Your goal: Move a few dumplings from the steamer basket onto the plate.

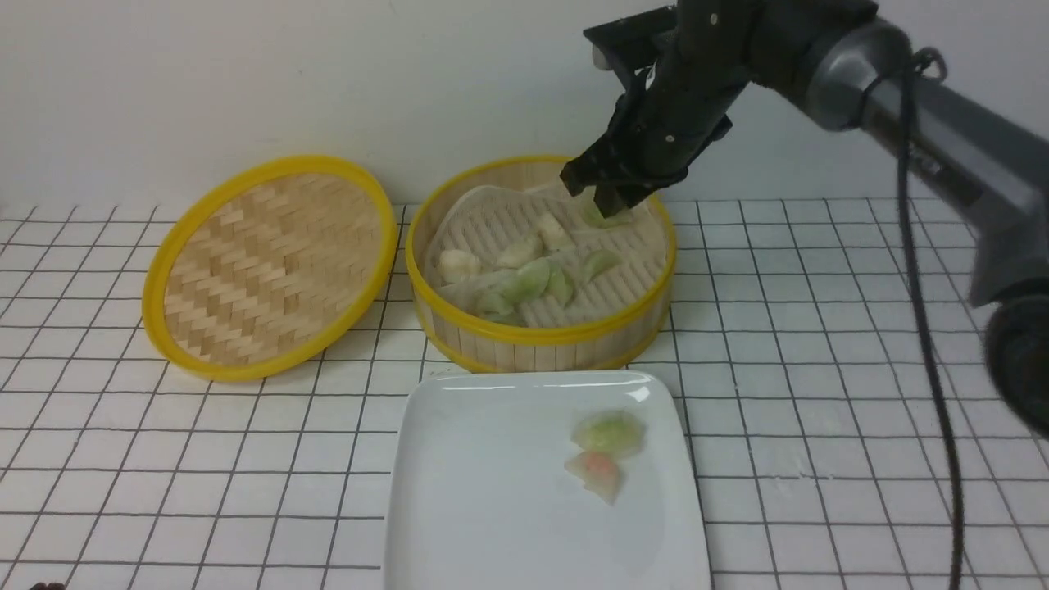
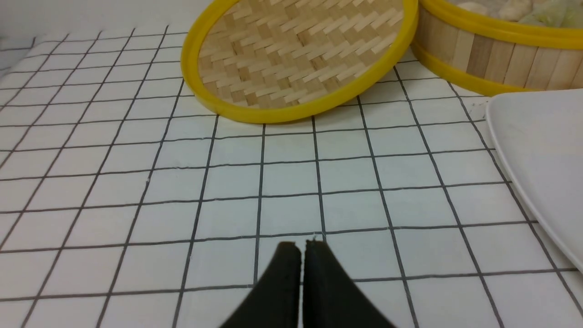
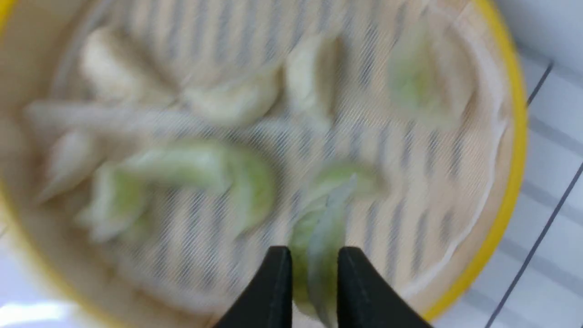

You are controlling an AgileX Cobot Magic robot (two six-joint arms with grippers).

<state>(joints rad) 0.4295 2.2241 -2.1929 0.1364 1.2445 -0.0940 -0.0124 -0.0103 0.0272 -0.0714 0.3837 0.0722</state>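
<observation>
Now, gripped dumpling (image 3: 319, 255): pale green, clamped in the right claw (image 3: 310, 250), at the upper right of the steamer basket (image 1: 541, 332) in the front view.
Other dumplings (image 1: 533, 279): bunched in that basket, frame centre.
Plate (image 1: 492, 492): bottom centre, holding a green dumpling (image 1: 608, 432) and a pink-orange dumpling (image 1: 597, 474), just beside each other.
Left claw (image 2: 300, 246): tips together, empty, above the counter (image 2: 136, 182).

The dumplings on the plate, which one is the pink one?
The pink-orange dumpling lies nearer the camera on the plate; the green dumpling sits just behind it.
</observation>
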